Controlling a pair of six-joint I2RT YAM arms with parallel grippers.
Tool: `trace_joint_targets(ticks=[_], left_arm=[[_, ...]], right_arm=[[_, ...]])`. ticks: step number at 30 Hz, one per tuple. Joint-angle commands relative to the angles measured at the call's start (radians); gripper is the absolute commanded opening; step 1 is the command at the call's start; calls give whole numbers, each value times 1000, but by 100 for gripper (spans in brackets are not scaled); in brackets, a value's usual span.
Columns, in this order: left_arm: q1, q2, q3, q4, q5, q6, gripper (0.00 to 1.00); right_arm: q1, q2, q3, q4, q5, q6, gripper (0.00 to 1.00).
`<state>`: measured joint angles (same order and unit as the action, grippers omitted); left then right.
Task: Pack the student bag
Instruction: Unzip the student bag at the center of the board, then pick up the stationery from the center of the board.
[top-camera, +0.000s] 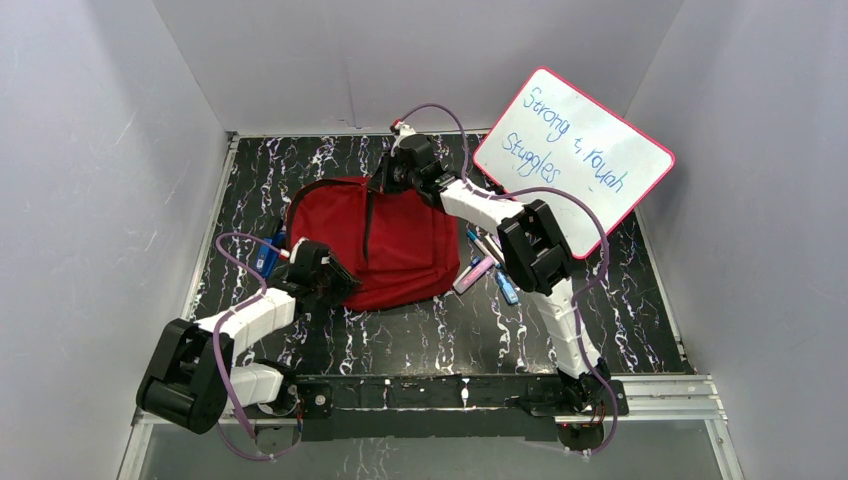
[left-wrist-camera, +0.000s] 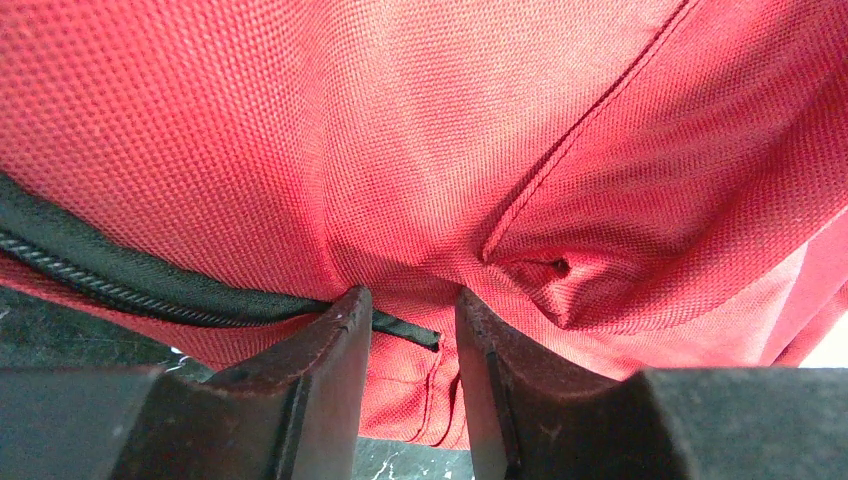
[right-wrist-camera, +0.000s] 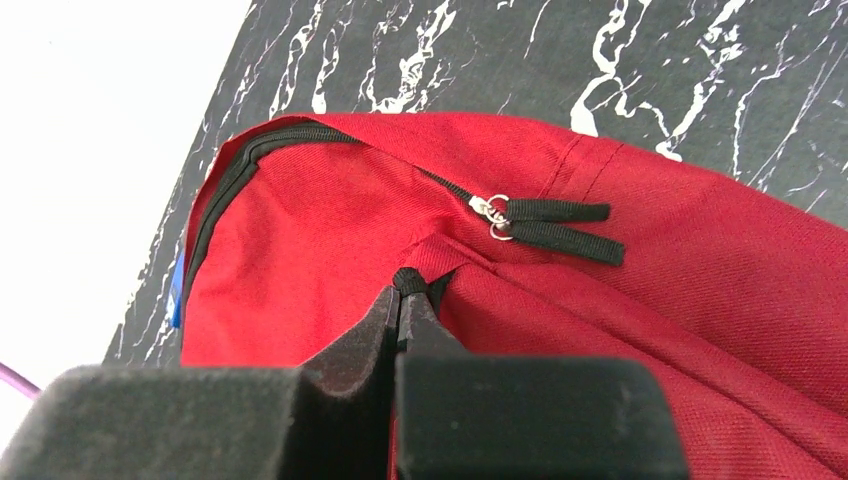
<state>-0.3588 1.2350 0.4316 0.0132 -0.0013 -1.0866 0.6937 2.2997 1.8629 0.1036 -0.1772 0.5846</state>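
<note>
The student bag (top-camera: 400, 245), a red backpack, lies left of the middle of the black marbled table. My left gripper (top-camera: 335, 285) is at its near-left corner. In the left wrist view the left gripper (left-wrist-camera: 412, 305) has its fingers a little apart, pinching a bunch of red fabric (left-wrist-camera: 420, 150) beside the end of a black zipper (left-wrist-camera: 120, 275). My right gripper (top-camera: 385, 180) is at the bag's far top edge. In the right wrist view the right gripper (right-wrist-camera: 403, 290) is shut on a thin black loop of the bag. Two black zipper pulls (right-wrist-camera: 550, 225) lie just beyond it.
A pink-framed whiteboard (top-camera: 575, 160) with blue writing leans at the back right. Several pens and markers (top-camera: 480, 268) lie just right of the bag under my right arm. A blue item (top-camera: 268, 255) lies at the bag's left side. Grey walls enclose the table.
</note>
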Motion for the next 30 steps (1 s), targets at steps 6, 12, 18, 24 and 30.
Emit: trace_joint_targets(ticks=[6,12,18,24,30], left_arm=[[-8,53,-56,-211,-89,52,36],[-8,-23,43,-297,-124,102,37],[-7,-79,185,-398,-142,160,38],[-6,-90,262,-465,-149,192,40],[-6,-104,314,-514,-184,195,43]], right_arm=[[-17,-61,62,24,-8,-134,28],[-21,-237,-113,-42,30,-215,46],[-47,-464,-331,-235,159,-237,55],[-81,-644,-526,-454,231,-201,65],[-94,-740,-605,-655,350,-182,65]])
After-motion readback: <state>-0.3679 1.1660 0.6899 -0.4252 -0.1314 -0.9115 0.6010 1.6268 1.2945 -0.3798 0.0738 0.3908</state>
